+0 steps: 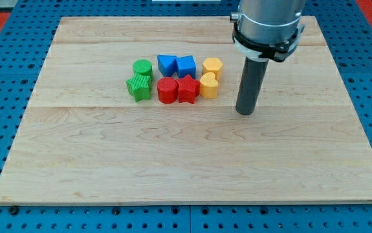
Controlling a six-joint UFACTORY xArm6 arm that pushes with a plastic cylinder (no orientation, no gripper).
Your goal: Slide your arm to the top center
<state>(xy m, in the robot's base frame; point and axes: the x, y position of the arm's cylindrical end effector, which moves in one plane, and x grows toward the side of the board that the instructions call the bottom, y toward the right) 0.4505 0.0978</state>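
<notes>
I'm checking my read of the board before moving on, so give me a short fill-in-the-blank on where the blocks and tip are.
1. My tip stands to the view's ____ of the whole cluster of blocks.
2. The two blue blocks sit directly above the two ____ blocks.
3. The blocks farthest to the view's left are ____.
4. The blocks nearest my tip are ____.

Missing words: right; red; green; yellow

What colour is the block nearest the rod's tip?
Yellow: the rounded yellow block, left of my tip, in the camera view.
</notes>
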